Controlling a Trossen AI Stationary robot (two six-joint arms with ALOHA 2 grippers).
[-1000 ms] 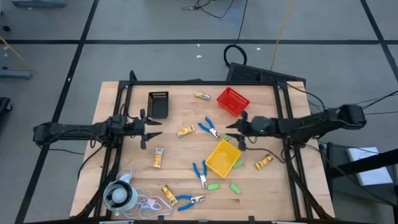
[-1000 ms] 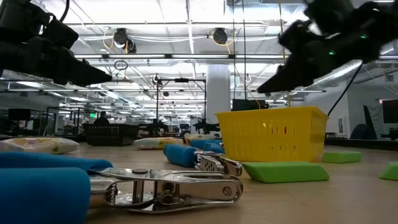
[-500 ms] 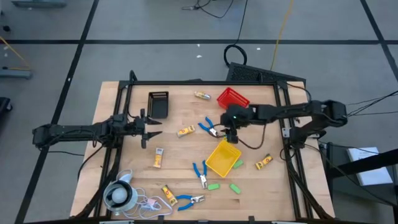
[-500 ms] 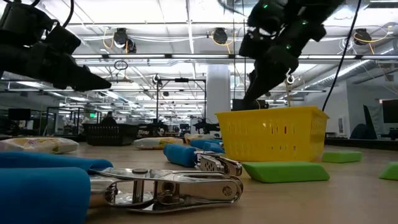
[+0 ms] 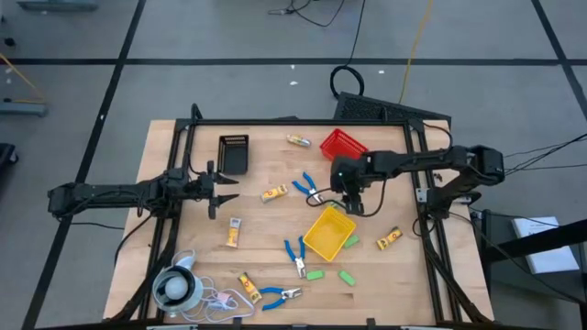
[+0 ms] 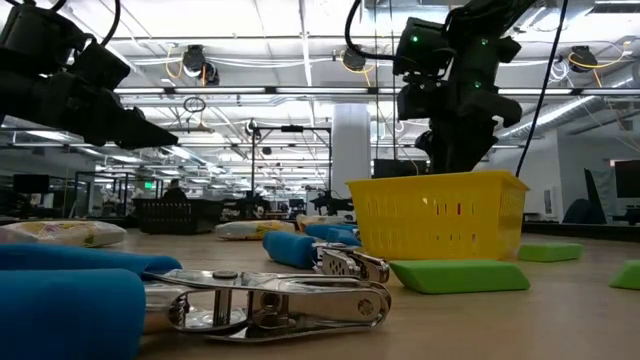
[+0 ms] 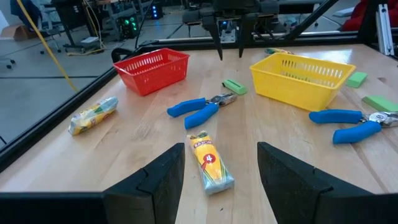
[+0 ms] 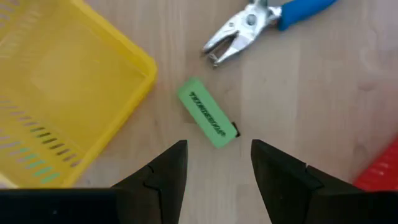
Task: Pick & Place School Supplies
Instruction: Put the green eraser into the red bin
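Your right pincer [image 5: 340, 186] has tipped downward from near level within the last second and now hangs over frame centre, pointing down, fingers apart and empty. Directly beneath it, in the right wrist view, lies a green block [image 8: 207, 112], flat on the wood between the yellow bin [image 8: 56, 87] and the nose of a blue-handled tool [image 8: 273, 22], touching neither. I judge this the approach to a pick; descent and closure remain. Your left pincer [image 5: 223, 190] waits at centre-left, fingers apart, empty. The remaining supplies lie scattered; neither the yellow nor the red bin [image 5: 343, 149] visibly holds any.
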